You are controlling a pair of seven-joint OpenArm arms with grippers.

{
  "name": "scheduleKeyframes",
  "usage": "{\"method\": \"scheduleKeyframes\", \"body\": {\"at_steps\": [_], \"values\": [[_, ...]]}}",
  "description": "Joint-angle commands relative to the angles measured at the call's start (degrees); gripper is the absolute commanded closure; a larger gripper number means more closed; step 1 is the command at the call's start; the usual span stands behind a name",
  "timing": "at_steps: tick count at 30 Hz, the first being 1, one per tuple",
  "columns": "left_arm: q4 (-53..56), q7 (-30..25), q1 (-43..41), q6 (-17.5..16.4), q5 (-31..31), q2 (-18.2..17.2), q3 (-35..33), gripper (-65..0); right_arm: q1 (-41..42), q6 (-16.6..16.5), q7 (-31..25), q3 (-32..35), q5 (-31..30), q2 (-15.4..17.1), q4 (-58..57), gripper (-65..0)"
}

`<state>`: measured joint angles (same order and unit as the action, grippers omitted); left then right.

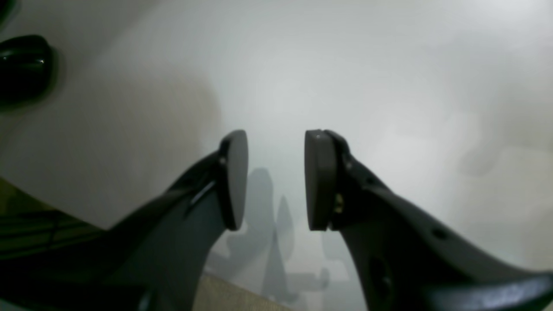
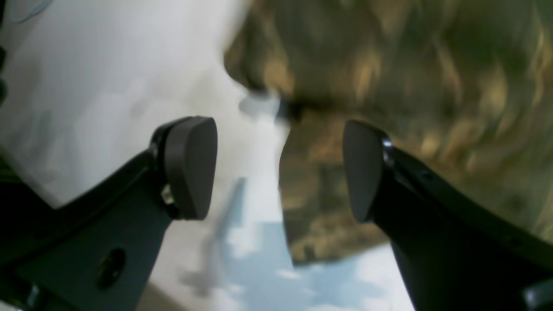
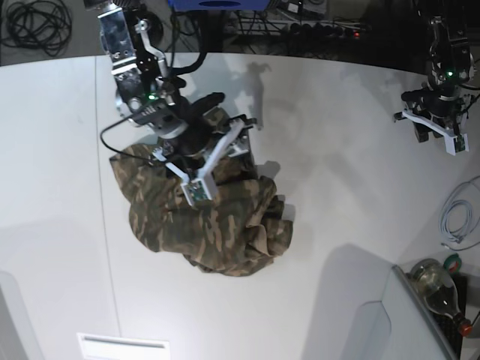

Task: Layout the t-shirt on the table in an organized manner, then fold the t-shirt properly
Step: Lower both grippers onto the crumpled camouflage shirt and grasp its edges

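Seen in the base view from left to right, the white surface (image 3: pixel 60 187) is crossed by a thin dark seam line running down its left part. Over its upper-left area the right claw (image 3: pixel 202 154) is held above the t-shirt (image 3: pixel 225 225), which lies in a crumpled camouflage heap, bunched rather than spread out, a little left of the middle of the surface. In the right wrist view the right claw (image 2: pixel 278 170) is seen released, its two dark pads (image 2: pixel 190 168) standing well apart with nothing between them; the blurred camouflage cloth (image 2: pixel 389 65) fills the upper right behind them, and an edge of it hangs into the gap without being pinched. Bare surface lies between the heap and the far right, where the left claw (image 3: pixel 435 124) is held near the upper-right edge, well apart from the shirt. In the left wrist view the left claw (image 1: pixel 276 179) is seen partly parted, a clear gap showing between its pads (image 1: pixel 319 181), nothing gripped, and only the pale surface (image 1: pixel 345 65) and the claw's own shadow beneath it. At the lower right of the base view a coiled white cable (image 3: pixel 457 217) and a glass bottle (image 3: pixel 439 283) are found beyond the edge of the surface.
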<state>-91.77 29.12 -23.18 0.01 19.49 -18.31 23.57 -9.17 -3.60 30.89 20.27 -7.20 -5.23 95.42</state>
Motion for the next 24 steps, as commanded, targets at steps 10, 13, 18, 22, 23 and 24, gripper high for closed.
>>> {"method": "scheduleKeyframes", "body": {"at_steps": [10, 13, 18, 22, 23, 24], "values": [[-1.5, -1.2, -0.2, 0.3, -0.5, -0.7, 0.5, -21.4, 11.1, 12.7, -3.2, 13.8, 2.7, -2.0, -13.4, -43.5], [-1.5, -1.2, -0.2, 0.3, -0.5, -0.7, 0.5, -21.4, 13.2, 15.2, -6.1, 14.8, 2.7, -2.5, -17.5, -43.8], [-1.5, -1.2, -0.2, 0.3, -0.5, -0.7, 0.5, -21.4, 17.1, 17.0, -6.9, 15.0, -1.8, -2.8, -23.3, -43.7], [-1.5, -1.2, -0.2, 0.3, -0.5, -0.7, 0.5, -21.4, 19.1, 17.0, -6.9, 15.0, -4.0, -2.8, -25.7, -39.9], [-1.5, -1.2, -0.2, 0.3, -0.5, -0.7, 0.5, -21.4, 19.1, 17.0, -6.9, 15.0, -4.0, -2.8, -25.6, -34.4], [-1.5, -1.2, -0.2, 0.3, -0.5, -0.7, 0.5, -21.4, 19.1, 16.9, -6.9, 15.0, -4.1, -2.8, -25.0, -24.8]]}}
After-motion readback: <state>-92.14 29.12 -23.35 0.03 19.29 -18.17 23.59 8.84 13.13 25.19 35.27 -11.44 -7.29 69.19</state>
